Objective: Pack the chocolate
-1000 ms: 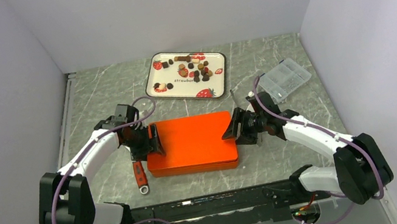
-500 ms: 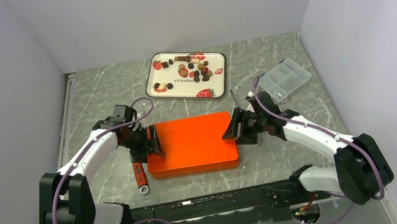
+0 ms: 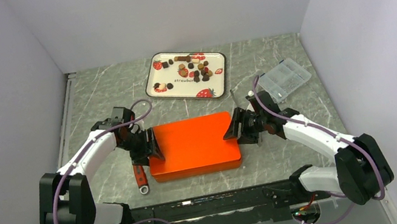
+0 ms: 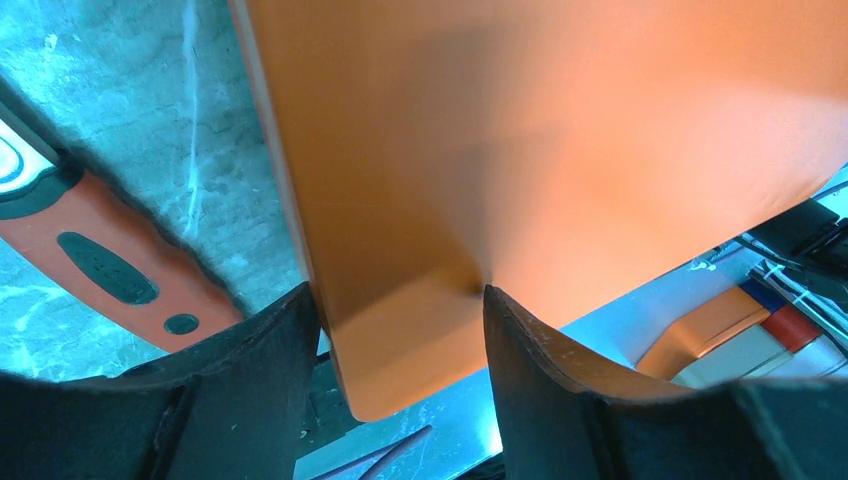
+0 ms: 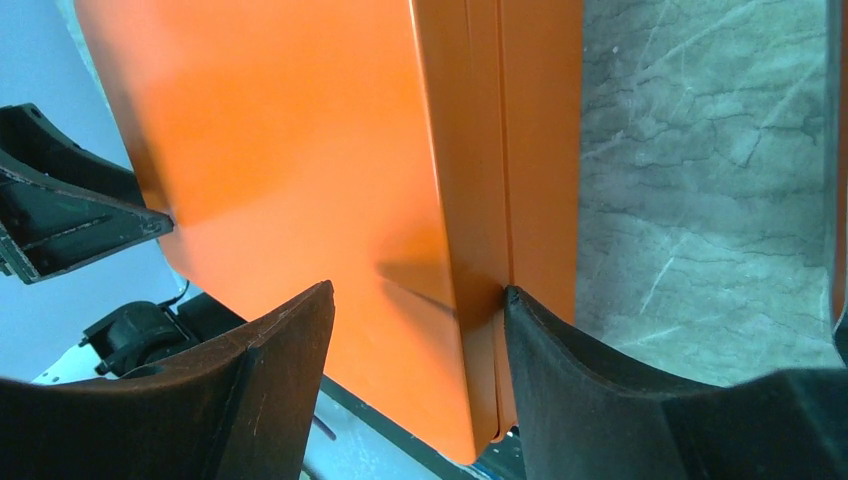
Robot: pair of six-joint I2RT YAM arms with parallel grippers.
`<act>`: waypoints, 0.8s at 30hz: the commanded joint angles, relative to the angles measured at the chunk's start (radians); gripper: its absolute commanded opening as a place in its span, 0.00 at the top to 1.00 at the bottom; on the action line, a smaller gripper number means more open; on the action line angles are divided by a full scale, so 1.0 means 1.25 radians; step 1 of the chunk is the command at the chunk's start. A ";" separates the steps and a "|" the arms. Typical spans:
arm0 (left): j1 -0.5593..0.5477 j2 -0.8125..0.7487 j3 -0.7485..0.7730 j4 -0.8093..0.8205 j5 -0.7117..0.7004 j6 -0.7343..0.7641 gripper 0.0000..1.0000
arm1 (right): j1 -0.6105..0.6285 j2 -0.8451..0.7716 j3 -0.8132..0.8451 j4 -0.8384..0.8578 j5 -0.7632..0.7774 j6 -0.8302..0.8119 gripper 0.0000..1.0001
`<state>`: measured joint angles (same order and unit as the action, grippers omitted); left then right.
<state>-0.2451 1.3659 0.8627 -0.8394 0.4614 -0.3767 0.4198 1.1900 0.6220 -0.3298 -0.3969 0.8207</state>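
Top external view: over the last second the left gripper [image 3: 152, 148] has narrowed its jaws onto the left end of the orange box [image 3: 192, 144]. The box has slid slightly toward the near right of the table [image 3: 101, 98] and now lies squarer to the near edge. The right gripper [image 3: 235, 125] has kept its place at the box's right end. In the left wrist view a corner of the orange lid fills the gap between the black fingers, and both seem to press on it, though that close view is too cramped to be sure the grip is firm. In the right wrist view the lid's edge and seam sit between the fingers at a medium spread, which reads as a hold on that end.

With both ends taken, the arms look ready to lift the lid off. That step has to come before any packing, since the box is closed.

The chocolate [image 3: 194, 68] is well apart from the box, on the white strawberry-print tray [image 3: 180, 92] near the middle of the table's far edge. It is a loose scatter of tiny dark brown and tan pieces, mostly on the tray's right half, with two near its left edge. None is in the box. A red-handled tool [image 3: 140, 177] lies just beside the box's near left corner, and a clear organiser case [image 3: 284, 78] sits toward the right edge.
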 commanded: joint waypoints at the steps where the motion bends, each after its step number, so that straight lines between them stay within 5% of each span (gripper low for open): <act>1: -0.004 -0.007 0.001 0.047 0.175 -0.010 0.39 | 0.021 -0.011 0.046 0.001 -0.053 0.004 0.36; 24: -0.035 -0.015 -0.001 0.057 0.137 -0.002 0.41 | 0.032 -0.076 0.083 -0.108 -0.026 -0.008 0.37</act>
<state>-0.2440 1.3716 0.8333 -0.8249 0.5209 -0.3779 0.4332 1.1320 0.6846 -0.4774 -0.3634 0.7918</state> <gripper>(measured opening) 0.595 0.640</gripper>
